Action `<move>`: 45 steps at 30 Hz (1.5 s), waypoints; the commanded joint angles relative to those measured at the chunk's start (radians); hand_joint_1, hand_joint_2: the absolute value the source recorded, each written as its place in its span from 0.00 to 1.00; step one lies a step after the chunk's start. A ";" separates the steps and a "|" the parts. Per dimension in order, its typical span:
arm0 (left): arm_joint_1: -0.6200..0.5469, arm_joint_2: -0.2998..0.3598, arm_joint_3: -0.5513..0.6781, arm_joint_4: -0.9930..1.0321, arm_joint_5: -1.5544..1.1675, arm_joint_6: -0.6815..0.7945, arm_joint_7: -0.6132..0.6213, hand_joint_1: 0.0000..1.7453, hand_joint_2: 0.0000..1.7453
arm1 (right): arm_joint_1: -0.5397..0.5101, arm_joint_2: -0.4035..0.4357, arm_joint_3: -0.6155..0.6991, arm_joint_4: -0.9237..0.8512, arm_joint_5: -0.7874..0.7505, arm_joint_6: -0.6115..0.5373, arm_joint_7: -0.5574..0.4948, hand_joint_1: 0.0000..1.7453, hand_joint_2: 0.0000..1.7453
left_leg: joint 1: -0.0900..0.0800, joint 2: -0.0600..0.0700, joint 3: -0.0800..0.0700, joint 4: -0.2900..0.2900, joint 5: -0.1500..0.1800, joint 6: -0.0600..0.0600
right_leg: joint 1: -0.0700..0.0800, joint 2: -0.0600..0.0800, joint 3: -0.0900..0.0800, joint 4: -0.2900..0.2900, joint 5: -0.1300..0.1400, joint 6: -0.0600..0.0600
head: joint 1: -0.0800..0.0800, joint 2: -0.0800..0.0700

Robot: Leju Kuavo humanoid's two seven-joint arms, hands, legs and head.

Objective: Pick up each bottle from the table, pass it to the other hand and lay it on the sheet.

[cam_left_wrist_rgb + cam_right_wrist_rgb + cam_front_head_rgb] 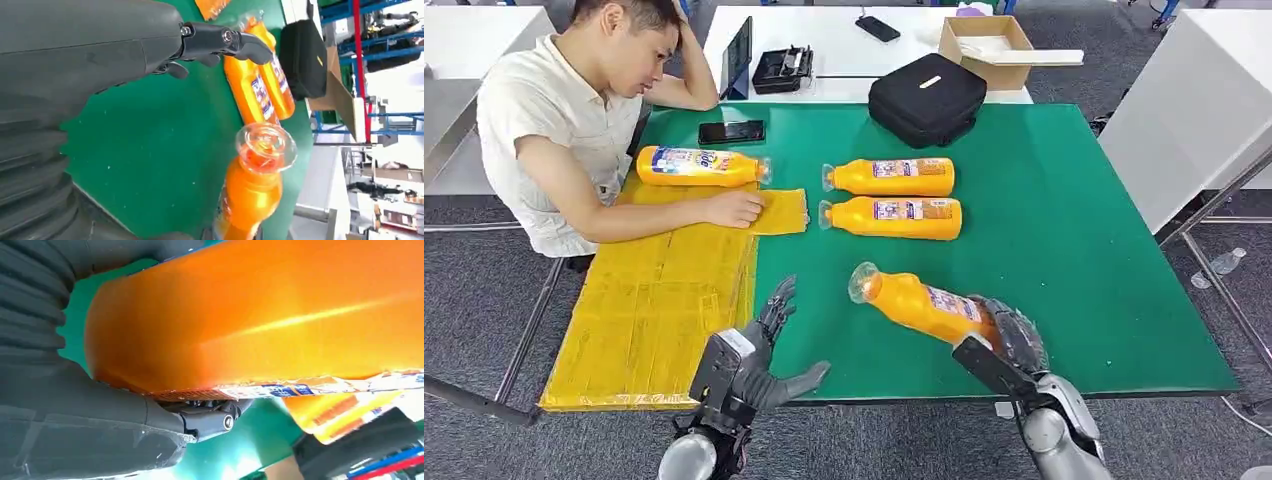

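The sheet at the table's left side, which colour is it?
Yellow; the sheet shows best in the head view.

I see the orange plastic bottle (921,305) in my right robot hand (1009,340), just right of my left robot hand (759,355); two orange bottles (892,197) lie beyond on the green tabletop (1064,250).

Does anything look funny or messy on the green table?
Nothing is spilled or broken. One odd thing: a person's hand rests on the yellow sheet, where bottles get laid. One bottle already lies there, two bottles wait on the table, and the right robot hand holds another bottle tilted.
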 commanded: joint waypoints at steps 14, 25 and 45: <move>-0.002 -0.057 -0.007 0.041 0.063 -0.011 0.010 0.00 1.00 | -0.092 0.243 0.105 -0.067 -0.048 -0.028 0.006 1.00 1.00 | 0.002 0.004 -0.003 0.001 -0.001 -0.001 | 0.002 0.002 -0.005 0.001 0.000 -0.003 | 0.000 0.000; -0.039 -0.061 0.037 0.135 0.362 -0.050 0.022 0.00 1.00 | -0.146 0.341 0.207 -0.075 -0.068 0.001 -0.029 1.00 1.00 | 0.002 0.006 -0.002 0.000 -0.001 -0.001 | 0.003 0.003 -0.004 0.001 -0.001 -0.006 | 0.000 0.000; -0.075 -0.061 0.032 0.128 0.398 -0.057 -0.011 0.00 1.00 | -0.158 0.345 0.268 -0.020 -0.070 0.006 -0.047 1.00 1.00 | 0.002 0.001 -0.007 0.001 0.000 -0.001 | 0.002 -0.001 -0.008 0.001 0.000 -0.003 | 0.000 0.000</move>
